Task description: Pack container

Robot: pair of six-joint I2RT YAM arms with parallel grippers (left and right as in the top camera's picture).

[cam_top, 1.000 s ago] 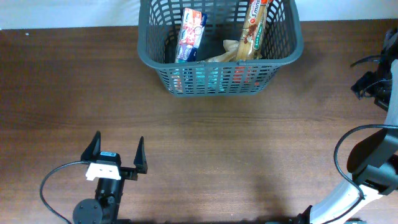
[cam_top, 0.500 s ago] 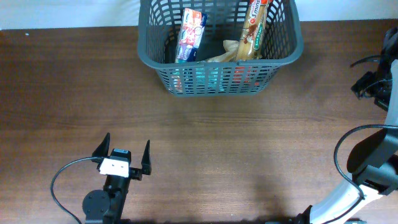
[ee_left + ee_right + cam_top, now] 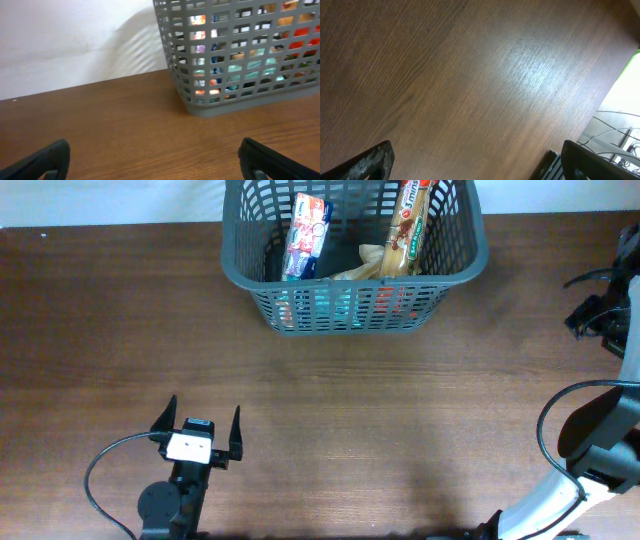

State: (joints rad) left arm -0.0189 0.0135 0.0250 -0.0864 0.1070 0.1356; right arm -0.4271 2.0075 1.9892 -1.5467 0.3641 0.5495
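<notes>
The container (image 3: pixel 350 308) sits top centre on the desk (image 3: pixel 420 420); the left end effector (image 3: pixel 204 418), lower left, and the right end effector (image 3: pixel 477 162) both stand spread wide.

I see the container (image 3: pixel 352 308) at the far side of the table (image 3: pixel 100 330), near the middle. Inside it, a blue, white and red packet (image 3: pixel 307 235) leans at the left. A long brown and orange packet (image 3: pixel 408 225) stands at the right, with something beige (image 3: pixel 365 260) between them. My left claw (image 3: pixel 204 416) is at the near edge, jaws spread wide with nothing between them, pointing toward the container and well apart from it. The right arm (image 3: pixel 598 442) runs along the table's right edge.
</notes>
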